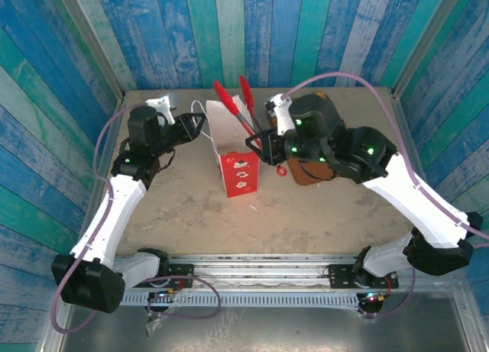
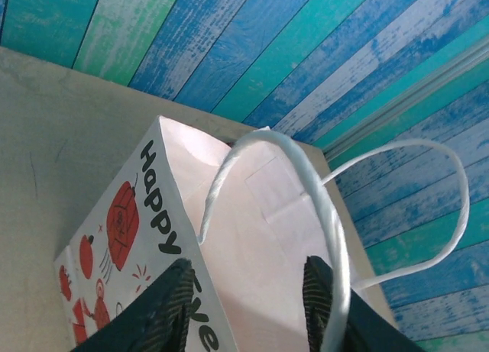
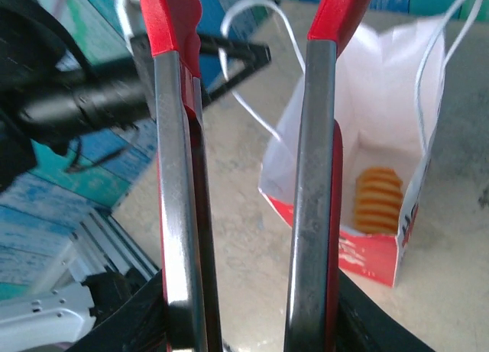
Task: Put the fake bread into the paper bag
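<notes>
Clamped in right gripper (image 3: 244,321), red-handled tongs (image 3: 313,176) spread, empty. Left gripper (image 2: 244,306) parted astride left rim of paper bag (image 2: 252,237), not pinching; risks toppling unsupported bag, snagging loop handle (image 2: 317,192), spilling croissant (image 3: 378,199).

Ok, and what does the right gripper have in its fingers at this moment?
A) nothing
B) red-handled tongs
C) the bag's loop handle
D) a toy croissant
B: in the right wrist view the right gripper is shut on the red-handled tongs, whose two arms run up from between its fingers toward the paper bag.
</notes>
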You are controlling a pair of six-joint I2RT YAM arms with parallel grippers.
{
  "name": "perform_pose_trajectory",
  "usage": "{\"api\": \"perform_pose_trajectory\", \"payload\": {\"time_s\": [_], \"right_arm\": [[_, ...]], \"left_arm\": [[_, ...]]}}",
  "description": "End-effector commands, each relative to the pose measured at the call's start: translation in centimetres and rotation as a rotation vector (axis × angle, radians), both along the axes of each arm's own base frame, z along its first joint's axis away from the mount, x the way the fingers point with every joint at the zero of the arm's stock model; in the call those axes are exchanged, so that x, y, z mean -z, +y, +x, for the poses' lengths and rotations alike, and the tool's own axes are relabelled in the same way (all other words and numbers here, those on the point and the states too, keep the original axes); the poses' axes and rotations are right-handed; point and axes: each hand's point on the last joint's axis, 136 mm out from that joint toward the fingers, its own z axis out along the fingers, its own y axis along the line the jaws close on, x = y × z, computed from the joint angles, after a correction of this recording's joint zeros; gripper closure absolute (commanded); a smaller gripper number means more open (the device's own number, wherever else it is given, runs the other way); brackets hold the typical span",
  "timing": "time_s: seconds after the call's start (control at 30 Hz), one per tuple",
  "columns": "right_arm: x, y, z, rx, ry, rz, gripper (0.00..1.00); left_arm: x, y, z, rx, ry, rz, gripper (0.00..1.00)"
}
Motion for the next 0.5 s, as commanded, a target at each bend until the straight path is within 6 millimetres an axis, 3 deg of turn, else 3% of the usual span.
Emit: {"api": "perform_pose_trajectory", "payload": {"time_s": [0.0,0.13,0.23,0.33,0.47], "right_arm": [[-4.2,-2.3,0.0,0.025,-0.105,0.066,0.58],[-5.6,-5.7,0.7,0.112,-0.146,0.073,0.58],[-5.2,-8.6,1.4,0.196,-0.160,0.052,0.58],[-4.0,-11.5,2.0,0.278,-0.142,0.028,0.58],[-1.6,-14.9,2.5,0.372,-0.099,-0.017,0.57]], "left_arm": [[-2.5,0.0,-0.9,0.015,-0.065,0.001,0.45],[-3.7,0.6,-1.2,-0.014,-0.093,0.019,0.19],[-4.8,1.3,-1.6,-0.048,-0.123,0.036,0.08],[-5.5,2.3,-2.1,-0.098,-0.146,0.058,0.01],[-6.1,4.2,-3.1,-0.193,-0.187,0.073,0.06]]}}
